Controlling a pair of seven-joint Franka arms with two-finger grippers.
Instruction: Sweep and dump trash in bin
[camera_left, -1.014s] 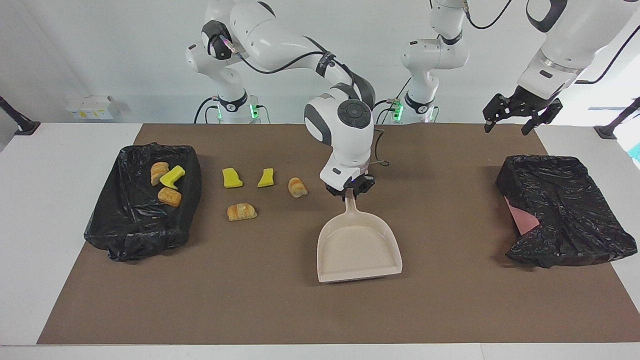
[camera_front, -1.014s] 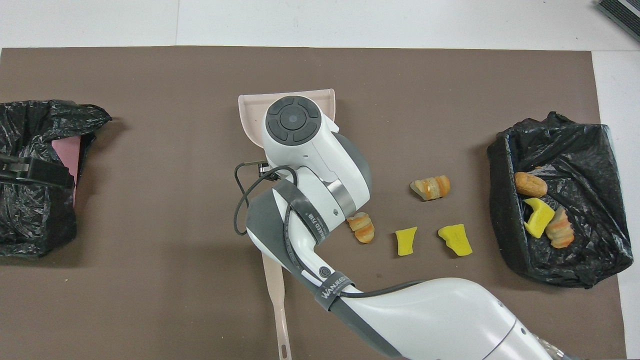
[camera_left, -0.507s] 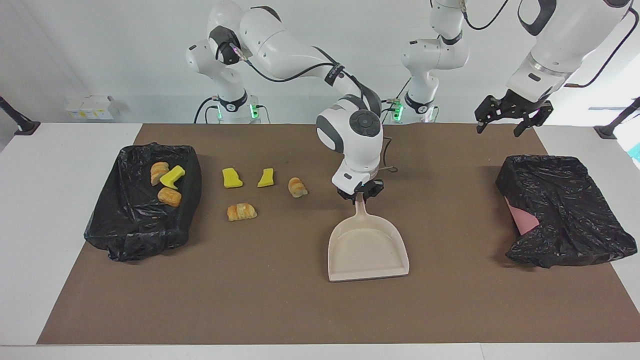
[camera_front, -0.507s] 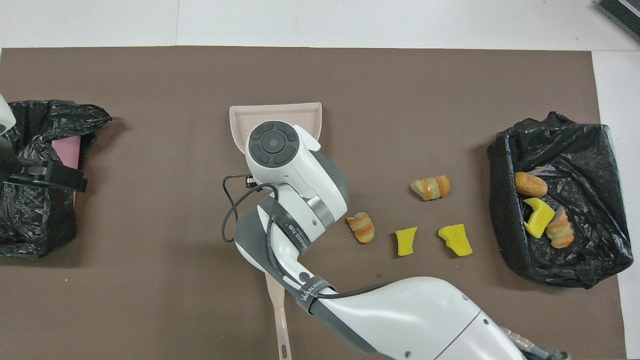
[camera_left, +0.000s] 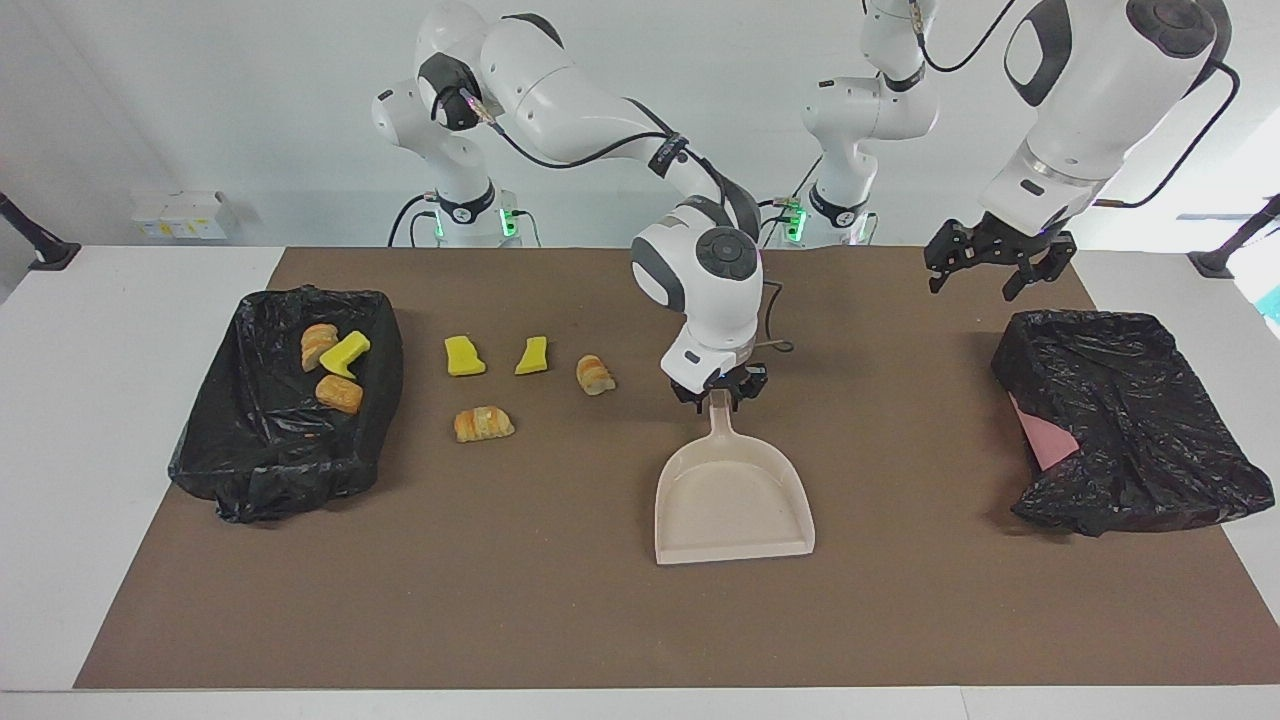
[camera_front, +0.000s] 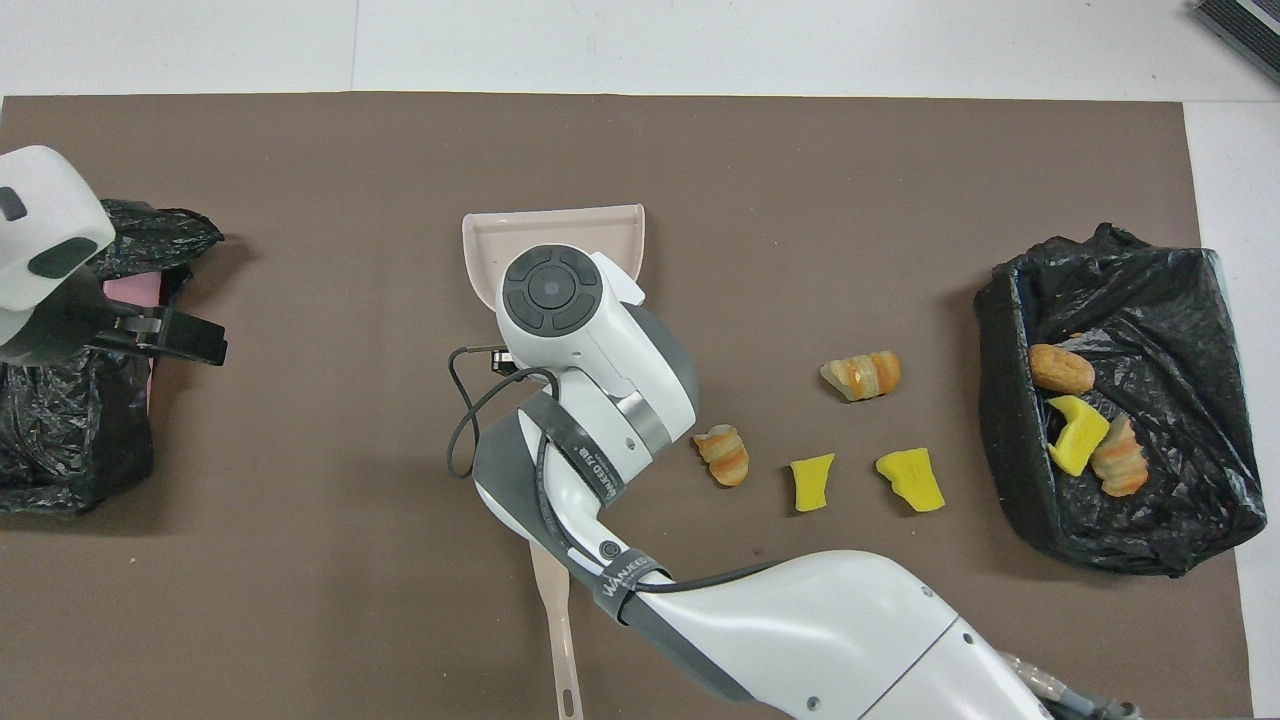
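Four pieces of trash are seen loose on the brown mat: a yellow sponge chunk (camera_left: 464, 356), a second yellow sponge chunk (camera_left: 532, 356), a striped pastry piece (camera_left: 594, 374) and a larger pastry piece (camera_left: 483, 423), the last lying farther from the robots than the other three. All four lie well apart from the beige dustpan (camera_left: 733, 500), toward the right arm's end of the table, and none is in the pan; the striped pastry piece is the one closest to the pan's handle. Three more scraps, a pale roll (camera_left: 317, 343), a yellow sponge wedge (camera_left: 345, 353) and a golden bun (camera_left: 339, 393), are held inside the black-lined bin (camera_left: 270, 470) at the right arm's end of the table. The dustpan is laid flat on the mat with its open mouth turned away from the robots and its handle pointing toward them. The right gripper (camera_left: 719, 392) is placed at the end of that handle, its fingers on either side of it; whether the handle is pinched or merely straddled cannot be told. The left gripper (camera_left: 998, 266) is held in the air with its fingers spread and nothing between them, over the mat beside a second black-lined bin (camera_left: 1130, 420), in which a pink patch is exposed.
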